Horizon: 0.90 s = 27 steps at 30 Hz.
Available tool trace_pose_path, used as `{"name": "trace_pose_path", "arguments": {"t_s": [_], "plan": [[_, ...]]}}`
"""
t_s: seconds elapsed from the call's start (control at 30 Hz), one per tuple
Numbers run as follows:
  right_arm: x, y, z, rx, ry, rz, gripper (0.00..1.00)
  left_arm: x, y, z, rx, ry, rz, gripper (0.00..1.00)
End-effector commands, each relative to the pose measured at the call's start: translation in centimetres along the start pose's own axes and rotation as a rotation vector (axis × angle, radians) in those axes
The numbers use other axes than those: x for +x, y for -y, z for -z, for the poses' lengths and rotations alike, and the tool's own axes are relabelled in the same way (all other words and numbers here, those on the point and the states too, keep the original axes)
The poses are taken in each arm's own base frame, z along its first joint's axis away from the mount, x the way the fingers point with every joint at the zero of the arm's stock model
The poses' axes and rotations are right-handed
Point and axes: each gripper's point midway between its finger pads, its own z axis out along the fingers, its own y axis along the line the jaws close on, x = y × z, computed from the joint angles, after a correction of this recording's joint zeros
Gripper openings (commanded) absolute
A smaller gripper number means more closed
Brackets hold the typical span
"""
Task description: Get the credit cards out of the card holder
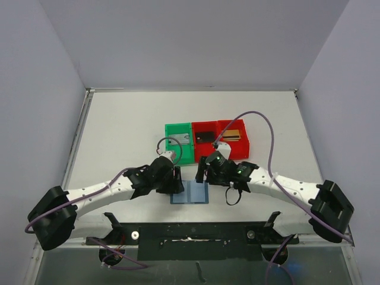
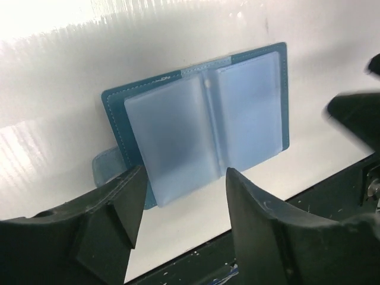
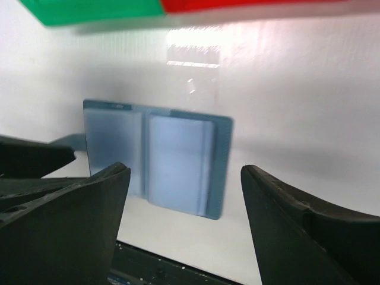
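Lying open and flat on the white table [image 1: 130, 130], the card holder [image 1: 190, 193] sits close to the table's near edge, both frosted sleeves facing up and its clasp tab sticking out on the left. The left gripper [image 1: 176, 179] hangs at its left edge, fingers apart with nothing between them. In the left wrist view the holder's near edge shows in the gap. The right gripper [image 1: 205, 170] hovers by the far right corner, fingers also spread wide and empty. Behind the holder stand the green bin [image 1: 178, 126] and two red bins [image 1: 244, 147] in a row. A dark card [image 1: 205, 136] lies in the middle bin and a gold-brown card [image 1: 233, 135] in the right one. Open table stretches on both sides.
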Motion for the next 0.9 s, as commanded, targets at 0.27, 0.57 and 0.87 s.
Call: {"name": "trace_pose_path", "arguments": {"t_s": [0.27, 0.57, 0.87], "plan": [[-16.1, 9.9, 12.1, 0.159, 0.596, -0.003, 0.98, -10.9, -1.8, 11.5, -0.194, 0.408, 0.044, 0.74], [-22.9, 7.9, 20.0, 0.136, 0.748, 0.151, 0.97, -18.3, -8.9, 21.1, -0.368, 0.678, 0.206, 0.75], [-23.7, 8.7, 24.8, 0.209, 0.813, 0.143, 0.98, -21.8, -6.9, 26.6, -0.337, 0.8, 0.211, 0.75]]}}
